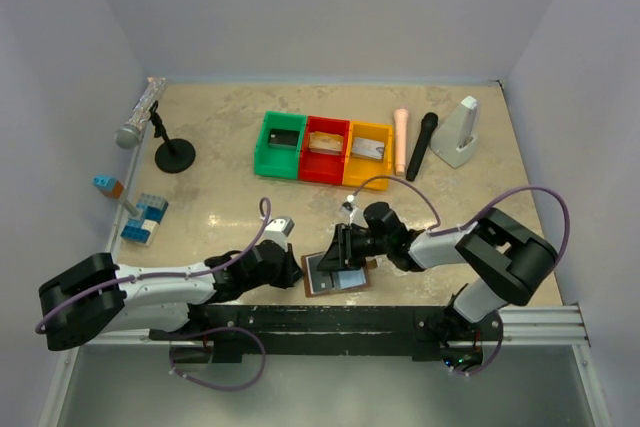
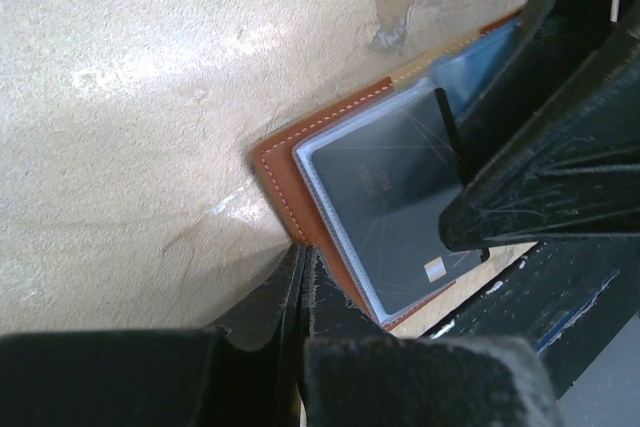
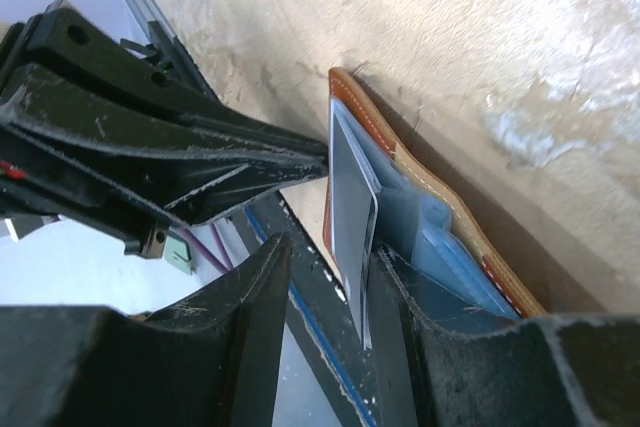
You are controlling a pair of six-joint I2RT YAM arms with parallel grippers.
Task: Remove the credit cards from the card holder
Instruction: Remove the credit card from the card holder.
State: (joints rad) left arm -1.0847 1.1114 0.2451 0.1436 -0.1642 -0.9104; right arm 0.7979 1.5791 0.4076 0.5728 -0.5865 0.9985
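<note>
The beige bench (image 1: 230, 197) carries your card holder (image 1: 335, 275), open at the near edge between both claws. Your left claw (image 2: 303, 252) is pressed together at its left edge. Your right claw (image 3: 325, 247) stands spread astride a sleeved dark card (image 2: 400, 207), and it hides most other pockets.

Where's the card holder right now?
In the top view, the card holder lies open at the near edge of the table, between the left tool and right tool.

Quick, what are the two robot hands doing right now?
Left gripper: shut, tips at the card holder's edge.
Right gripper: open, straddling its clear sleeve.
</note>
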